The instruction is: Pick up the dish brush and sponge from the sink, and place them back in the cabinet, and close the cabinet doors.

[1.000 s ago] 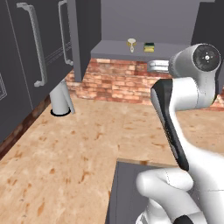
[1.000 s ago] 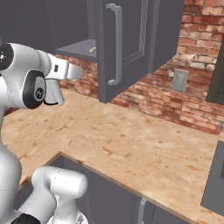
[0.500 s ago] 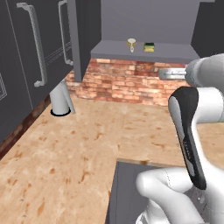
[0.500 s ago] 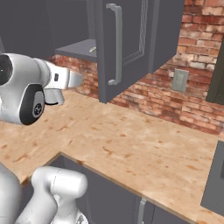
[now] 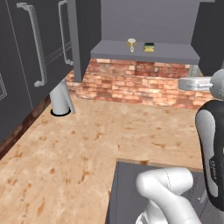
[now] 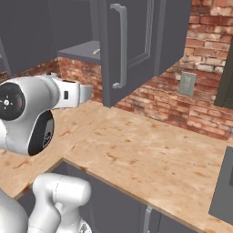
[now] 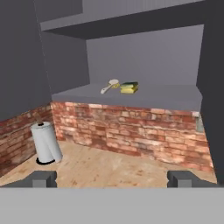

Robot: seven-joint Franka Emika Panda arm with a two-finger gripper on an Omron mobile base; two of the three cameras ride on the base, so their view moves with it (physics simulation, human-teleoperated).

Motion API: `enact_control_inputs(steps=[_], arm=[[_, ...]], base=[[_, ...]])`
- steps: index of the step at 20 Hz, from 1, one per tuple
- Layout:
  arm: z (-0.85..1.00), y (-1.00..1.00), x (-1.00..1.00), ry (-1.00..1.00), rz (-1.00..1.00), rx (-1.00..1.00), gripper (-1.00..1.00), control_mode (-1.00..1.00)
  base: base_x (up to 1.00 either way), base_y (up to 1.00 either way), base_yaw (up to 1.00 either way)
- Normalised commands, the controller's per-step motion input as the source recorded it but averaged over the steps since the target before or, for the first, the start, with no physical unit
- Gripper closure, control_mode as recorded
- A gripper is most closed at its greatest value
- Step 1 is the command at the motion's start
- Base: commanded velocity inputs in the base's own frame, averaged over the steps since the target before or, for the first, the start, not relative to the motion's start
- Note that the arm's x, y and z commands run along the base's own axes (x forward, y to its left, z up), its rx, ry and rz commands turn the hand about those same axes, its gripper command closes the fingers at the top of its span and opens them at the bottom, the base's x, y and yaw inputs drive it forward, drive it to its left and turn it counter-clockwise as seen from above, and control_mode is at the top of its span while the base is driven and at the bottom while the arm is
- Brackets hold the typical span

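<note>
You have the hand (image 7: 111,178) with its fingertips spread wide and nothing between them; its two dark tips sit low in the hand view, well apart from everything on the shelf.

At your far left in the left base view, the tall dark doors (image 5: 30,65) with long silver bar handles run off the frame, so you cannot see their full height. The paper towel roll (image 5: 60,99) stands upright on the desk (image 5: 87,144) against the brick backsplash (image 5: 140,83). The dark front of the lower cabinet is partly covered by the white arm.

The desk is speckled beige stone, and red brick lines the wall behind it. In the right base view, an open cabinet door (image 6: 132,45) hangs in front of the shelf and hides most of it; a grey wall outlet (image 6: 187,83) sits on the brick further right.

The cabinet (image 7: 131,65) stands open. On its grey shelf, the dish brush (image 7: 110,85) lies flat, its handle running down-left toward you and its round head at the upper right. Just beside it on the right, touching or nearly so, lies the sponge (image 7: 129,87), green side up, its long axis roughly across the shelf.
</note>
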Motion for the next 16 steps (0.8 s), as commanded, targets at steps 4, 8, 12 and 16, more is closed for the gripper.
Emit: enact_control_inputs(steps=[4, 8, 12, 16], arm=[[0.0, -0.23, -0.34, -0.06, 0.12, 0.0, -1.0, -1.0], [0.0, -0.26, -0.3, -0.05, 0.13, 0.0, -1.0, -1.0], [0.0, -0.33, -0.28, -0.06, 0.14, 0.0, -1.0, -1.0], [0.0, -0.4, -0.21, -0.06, 0.14, 0.0, -1.0, -1.0]], base=[[0.0, 0.0, 0.0], [0.0, 0.0, 0.0], [0.0, 0.0, 0.0], [0.0, 0.0, 0.0]])
